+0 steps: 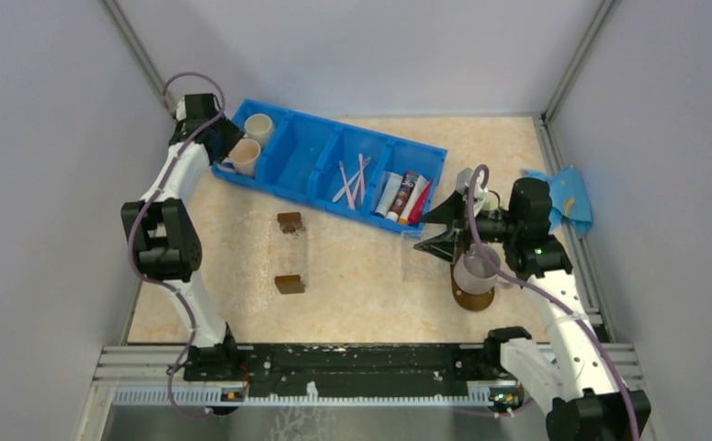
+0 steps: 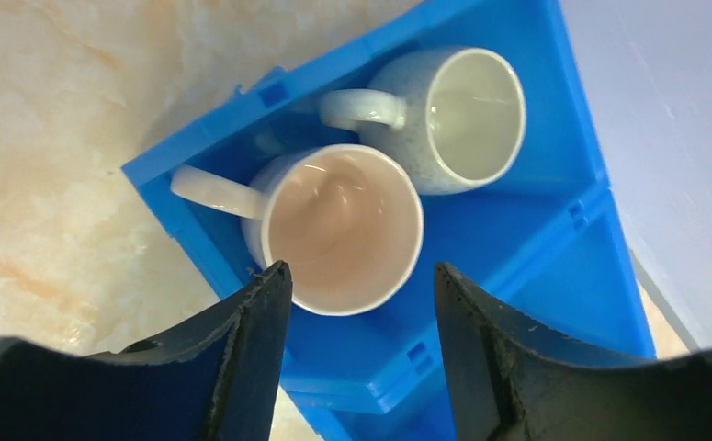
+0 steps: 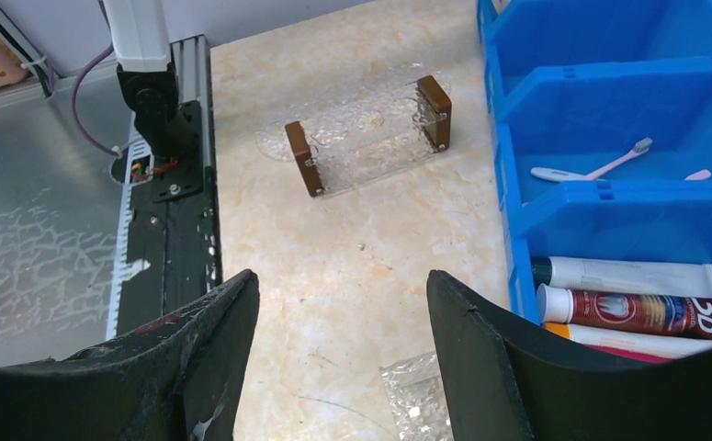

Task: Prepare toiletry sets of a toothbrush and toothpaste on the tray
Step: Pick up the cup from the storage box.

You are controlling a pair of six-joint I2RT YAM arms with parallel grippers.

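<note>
While brushes (image 3: pixel 600 167) and tubes (image 3: pixel 637 308) lie left of the wide, empty right pincer (image 3: pixel 341 289), no set is made; left pincer (image 2: pixel 359 280) gapes over a mug (image 2: pixel 343 220).

Bright even light, soft faint shadows; wrist views' near edges blurred.

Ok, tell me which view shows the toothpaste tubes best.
Right wrist: the toothpaste tubes lie close up in the blue bin, labels legible. Top external shows them small in the bin's end compartment. Left wrist shows none of them.
</note>
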